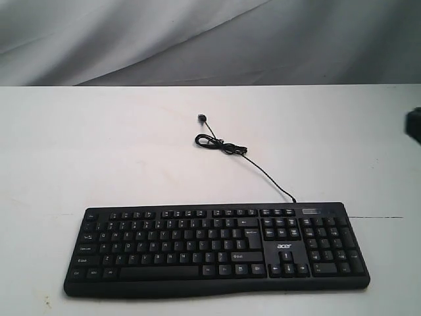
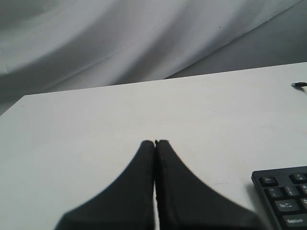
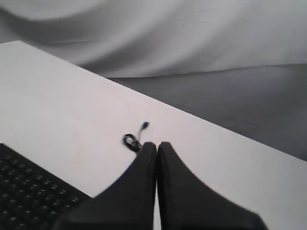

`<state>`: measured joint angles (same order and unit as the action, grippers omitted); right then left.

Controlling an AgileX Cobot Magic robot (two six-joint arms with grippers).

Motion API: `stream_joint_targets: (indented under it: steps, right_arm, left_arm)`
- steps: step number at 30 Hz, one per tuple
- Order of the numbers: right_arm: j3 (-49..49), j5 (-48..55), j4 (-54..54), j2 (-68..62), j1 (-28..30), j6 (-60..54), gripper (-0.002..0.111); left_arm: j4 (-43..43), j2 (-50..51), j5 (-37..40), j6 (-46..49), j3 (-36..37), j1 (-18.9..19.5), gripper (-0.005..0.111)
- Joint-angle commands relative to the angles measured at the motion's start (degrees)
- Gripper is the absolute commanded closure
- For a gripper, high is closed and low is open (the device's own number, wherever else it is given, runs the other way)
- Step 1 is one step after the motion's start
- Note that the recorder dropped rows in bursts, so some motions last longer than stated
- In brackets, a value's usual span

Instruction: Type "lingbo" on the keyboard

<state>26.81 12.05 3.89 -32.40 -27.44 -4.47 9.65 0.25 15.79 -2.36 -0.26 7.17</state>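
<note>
The black keyboard (image 1: 217,249) lies flat near the front edge of the white table (image 1: 99,151), its number pad to the right and a white "acer" logo above the arrow keys. A thin black cable (image 1: 253,164) runs back from it to a coiled loop and plug. My left gripper (image 2: 155,142) is shut and empty, hovering over bare table beside the keyboard's corner (image 2: 285,199). My right gripper (image 3: 157,144) is shut and empty too, above the table past the keyboard's end (image 3: 29,194), with the cable coil (image 3: 131,142) just beyond its tips. Only a dark bit of the right arm (image 1: 414,125) shows at the exterior view's right edge.
A grey cloth backdrop (image 1: 197,39) hangs behind the table. The table's far edge (image 3: 216,127) stands against this backdrop in the right wrist view. The cable's plug (image 1: 202,118) rests mid-table.
</note>
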Motion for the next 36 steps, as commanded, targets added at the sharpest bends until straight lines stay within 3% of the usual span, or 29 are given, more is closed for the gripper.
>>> stream_joint_targets:
  steps: [1,6,12,23,36]
  right_arm:
    - [-0.31,11.05,-0.50,7.41,8.52,0.14,0.108]
    - [-0.31,17.71,-0.07,14.12,17.22,0.01,0.108]
    - [-4.70,17.64,2.57,22.29,22.79,0.01,0.108]
    - [-23.28,-6.99,0.87,32.00,22.80,0.01,0.108]
    - [-24.10,-0.40,0.87,32.10,22.80,0.01,0.108]
  left_arm:
    - [-0.10,-0.25,-0.57,-0.25,0.26,-0.42,0.107]
    - [-0.10,-0.25,-0.57,-0.25,0.26,-0.42,0.107]
    - [-0.10,-0.25,-0.57,-0.25,0.26,-0.42,0.107]
    - [-0.10,-0.25,-0.57,-0.25,0.26,-0.42,0.107]
    - [-0.10,-0.25,-0.57,-0.25,0.26,-0.42,0.107]
